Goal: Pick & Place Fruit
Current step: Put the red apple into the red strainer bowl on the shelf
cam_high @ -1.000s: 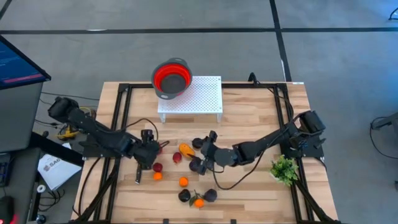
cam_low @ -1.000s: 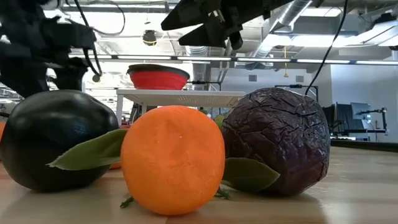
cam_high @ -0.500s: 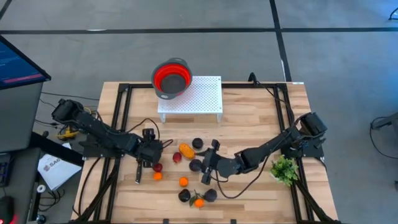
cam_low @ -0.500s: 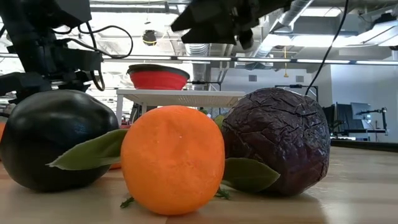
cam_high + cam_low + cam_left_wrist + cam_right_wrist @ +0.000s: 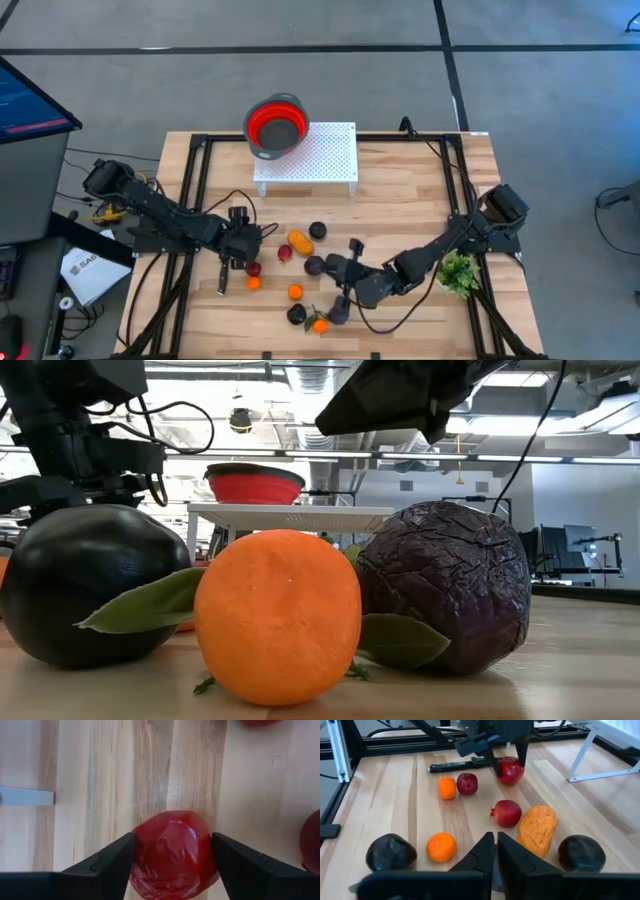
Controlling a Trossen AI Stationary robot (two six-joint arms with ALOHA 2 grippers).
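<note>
Even overhead light, soft shadows, some close-range blur

We see the table (image 5: 420,190) lit brightly and evenly from above, with only faint shadows under the arms. In the low view the ceiling lights (image 5: 240,420) leave the arms as dark silhouettes, while the orange ball (image 5: 278,615) up close stays sharp and the room behind is softer. Between the fingers of the left gripper (image 5: 172,857) the red fruit (image 5: 174,854) carries a soft sheen, and the fingers look slightly blurred. The right gripper (image 5: 495,852) is blurred too
</note>
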